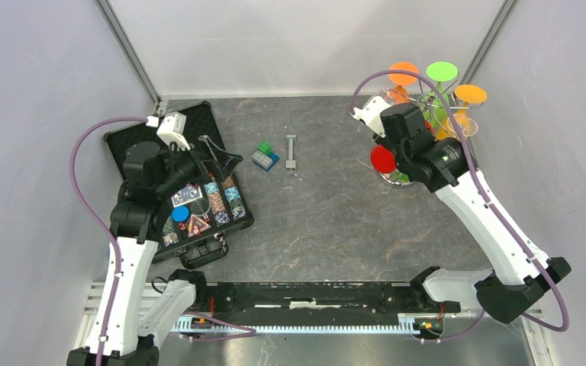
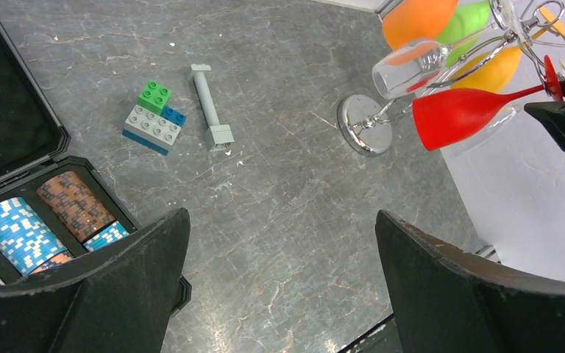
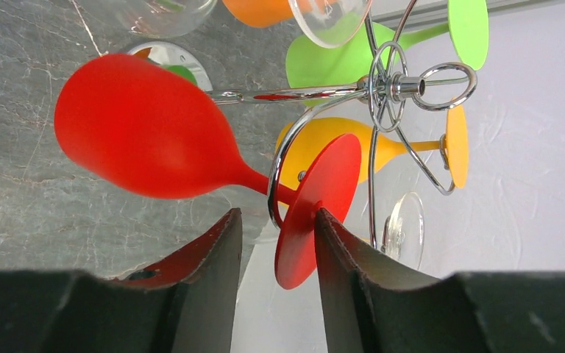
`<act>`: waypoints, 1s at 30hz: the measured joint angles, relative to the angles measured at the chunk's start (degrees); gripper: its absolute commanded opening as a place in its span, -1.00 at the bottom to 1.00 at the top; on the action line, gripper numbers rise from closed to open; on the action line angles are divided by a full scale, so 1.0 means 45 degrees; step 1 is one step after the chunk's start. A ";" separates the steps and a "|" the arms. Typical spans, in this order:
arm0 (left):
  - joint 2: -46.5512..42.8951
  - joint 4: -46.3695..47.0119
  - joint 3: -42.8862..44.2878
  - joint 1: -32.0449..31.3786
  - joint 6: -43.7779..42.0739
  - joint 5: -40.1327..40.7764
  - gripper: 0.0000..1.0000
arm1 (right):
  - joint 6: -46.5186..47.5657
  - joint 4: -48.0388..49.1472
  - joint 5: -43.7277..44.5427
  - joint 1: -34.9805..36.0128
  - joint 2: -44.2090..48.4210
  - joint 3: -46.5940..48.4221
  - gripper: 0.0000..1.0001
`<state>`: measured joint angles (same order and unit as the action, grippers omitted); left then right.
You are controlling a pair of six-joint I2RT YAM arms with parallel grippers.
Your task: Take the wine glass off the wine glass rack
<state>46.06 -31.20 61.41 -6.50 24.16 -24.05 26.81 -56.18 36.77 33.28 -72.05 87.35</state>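
Right wrist view: the right gripper [image 3: 274, 224] stands with its jaws parted around the round foot of the red wine glass [image 3: 147, 129], low in the centre of the frame. The foot lies against the right-hand finger, with a gap showing on the other side, so nothing is pinched yet. The glass stem sits inside a curled wire arm of the wine glass rack [image 3: 393, 87], and the bowl points to the upper left. The other glasses [image 3: 324, 62], green, orange, yellow and clear, hang behind it.

Left wrist view: the left gripper [image 2: 279, 220] is spread wide and holds nothing above the grey table [image 2: 287, 294]. The rack and its shiny round base fill the upper right of the frame. Toy bricks [image 2: 154, 118] and a grey rod [image 2: 210, 103] lie at upper centre. An open black case [image 2: 15, 110] of poker chips [image 2: 73, 206] sits at the left.

Top external view: the right arm reaches to the rack in the upper right corner, while the left arm hangs over the case at the left. By this showing the approach is made. The grasp, the slide out of the curl and the carry clear are all left to do.
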 measured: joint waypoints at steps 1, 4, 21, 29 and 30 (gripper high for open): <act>0.0000 0.0000 0.0000 0.0000 0.0000 -0.0005 1.00 | 0.0005 0.0000 0.0049 0.0000 0.0019 0.0000 -0.19; 0.0000 0.0000 0.0000 0.0000 0.0000 -0.0005 1.00 | 0.0029 0.0000 0.0136 0.0000 0.0087 -0.0005 -0.28; 0.0005 -0.0029 -0.0117 0.0000 -0.0005 0.0141 1.00 | 0.0393 0.0389 0.1579 0.0024 0.0529 -0.0563 -1.00; 0.0005 -0.0039 -0.0117 0.0000 -0.0005 0.0330 1.00 | 0.0855 0.1209 0.2667 0.0087 0.0704 -0.1093 -1.00; 0.0005 -0.0039 -0.0117 0.0000 -0.0005 0.0330 1.00 | 0.1025 0.1472 0.2929 0.0087 0.0743 -0.1209 -1.00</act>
<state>46.09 -31.38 60.88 -6.50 24.14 -22.57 31.42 -49.56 49.95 33.67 -68.71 81.91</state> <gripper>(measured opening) 0.994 0.017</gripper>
